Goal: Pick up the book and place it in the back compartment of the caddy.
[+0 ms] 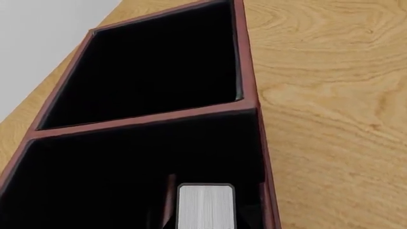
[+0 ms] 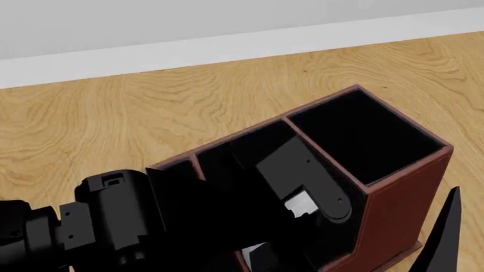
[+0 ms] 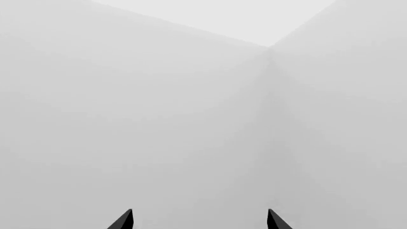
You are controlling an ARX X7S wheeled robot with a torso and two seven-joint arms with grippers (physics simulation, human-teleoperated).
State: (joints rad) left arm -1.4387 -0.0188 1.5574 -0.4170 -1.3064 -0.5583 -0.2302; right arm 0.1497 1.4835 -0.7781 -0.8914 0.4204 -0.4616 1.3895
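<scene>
Poking up at the lower edge of the left wrist view is the small, thin black-covered book, its white-grey page edge facing the camera, sitting over the nearer section of the large red-brown leather-look caddy with its black interior. A thin red-brown divider is separating that section from the next 1 beyond, which is showing nothing inside.

Judging by this, the pick-up looks done and the placing is still under way: the book is sitting low at the nearer section's mouth, and which section counts as the back 1 is not certain from these pictures.

From the head view, the black left arm is reaching across and down into the caddy, and a pale patch, probably the book's pages, is glinting beside the left gripper. The fingers are not clearly visible, so I cannot tell how far they are open or whether they are actually gripping the book.

The right wrist view is showing only pale grey walls meeting in a corner, with the right gripper holding its 2 dark tips well apart around nothing. The light wooden tabletop is spreading all round the caddy.
</scene>
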